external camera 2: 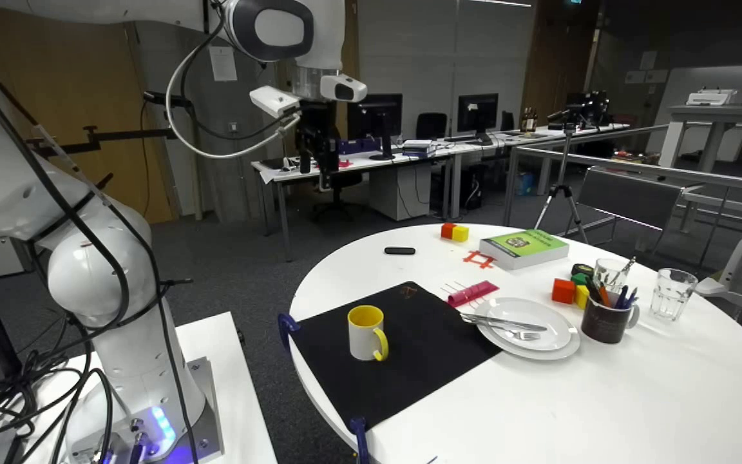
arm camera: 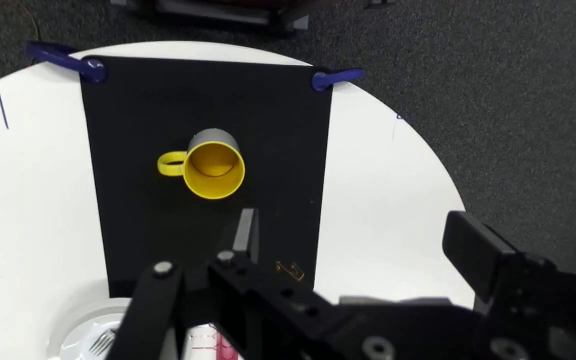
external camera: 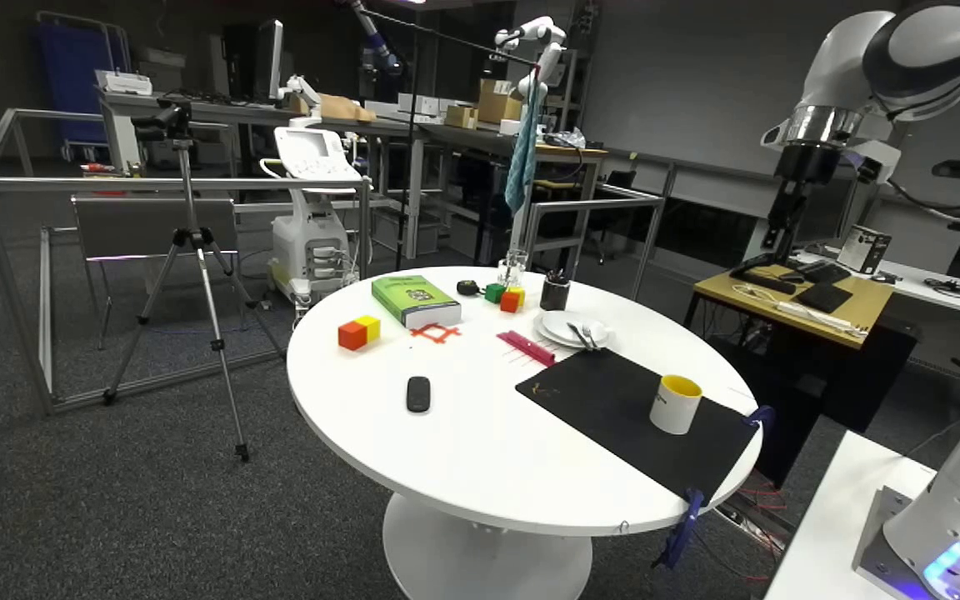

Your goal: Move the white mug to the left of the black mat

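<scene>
Your jaws stand apart, holding nothing, well above the worktop (external camera: 463, 442). The white mug (arm camera: 213, 170) sits upright on the black mat (arm camera: 280, 165), its handle (arm camera: 170, 171) to the robot's right. You seem to be before the grasp: next, align over the mug, descend, clasp it, then carry left.

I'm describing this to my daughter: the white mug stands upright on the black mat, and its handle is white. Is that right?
Not quite: the handle is yellow, as the wrist view shows. The white mug does stand upright on the black mat.
</scene>
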You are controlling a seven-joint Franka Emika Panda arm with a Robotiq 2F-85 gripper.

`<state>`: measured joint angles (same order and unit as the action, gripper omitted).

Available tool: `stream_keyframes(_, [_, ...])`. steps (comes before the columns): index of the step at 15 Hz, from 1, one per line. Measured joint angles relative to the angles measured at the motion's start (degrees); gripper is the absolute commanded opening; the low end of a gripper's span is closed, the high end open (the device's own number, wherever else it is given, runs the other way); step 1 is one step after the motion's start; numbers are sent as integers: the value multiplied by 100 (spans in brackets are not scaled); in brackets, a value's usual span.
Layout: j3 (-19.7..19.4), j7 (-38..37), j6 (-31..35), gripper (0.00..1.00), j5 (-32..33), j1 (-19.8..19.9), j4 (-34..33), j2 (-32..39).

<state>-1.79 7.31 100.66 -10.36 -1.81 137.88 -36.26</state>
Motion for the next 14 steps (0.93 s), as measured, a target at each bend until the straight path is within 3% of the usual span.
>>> stream_keyframes(7, [-835,2396,1013,100,8,-55,351,281])
stream_keyframes(14, [-1432,5060,1082,100,194,-54,432,654])
